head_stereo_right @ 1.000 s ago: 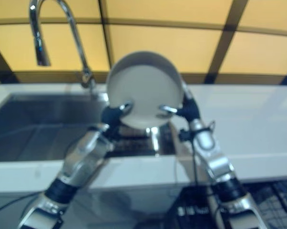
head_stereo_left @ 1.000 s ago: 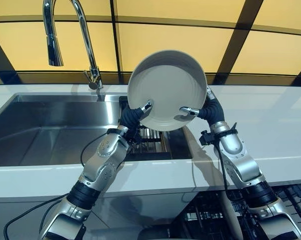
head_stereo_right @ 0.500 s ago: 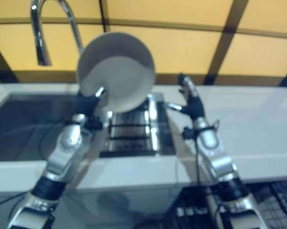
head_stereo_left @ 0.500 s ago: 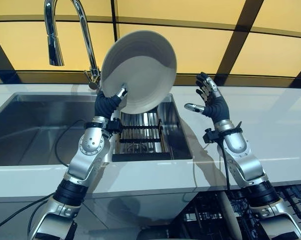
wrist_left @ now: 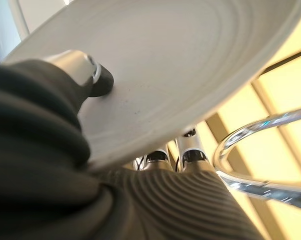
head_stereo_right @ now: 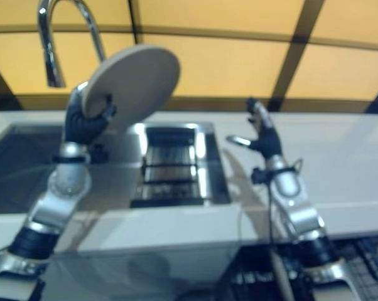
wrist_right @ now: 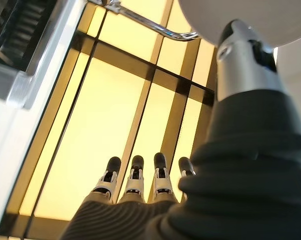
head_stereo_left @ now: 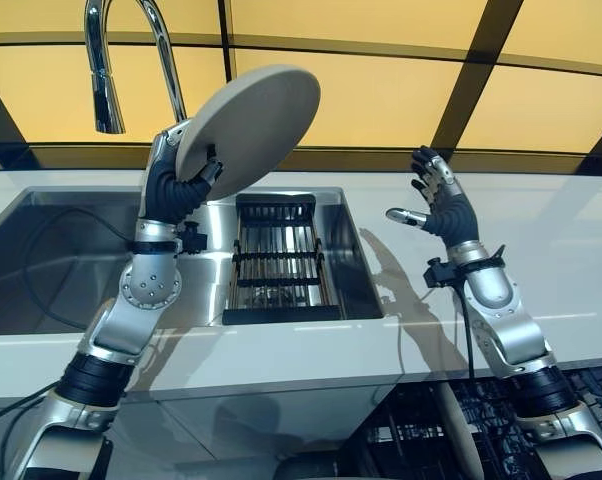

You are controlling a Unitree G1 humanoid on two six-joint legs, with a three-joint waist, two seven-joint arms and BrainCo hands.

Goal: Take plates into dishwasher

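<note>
My left hand (head_stereo_left: 171, 185) pinches the round pale-grey ceramic plate (head_stereo_left: 249, 125) by its lower rim, raised tilted over the steel sink (head_stereo_left: 71, 255). Right hand (head_stereo_left: 443, 205) spread, empty. Plate probably stiff, glossy-slippery, breakable; rim grip seems best.

My left hand (head_stereo_left: 171, 185) is raised, thumb and fingers (wrist_left: 190, 150) pinching the plate (head_stereo_left: 246, 125) at its rim. My right hand (head_stereo_left: 443, 205) is up too, fingers (wrist_right: 135, 172) straight, thumb apart, holding nothing.
</note>
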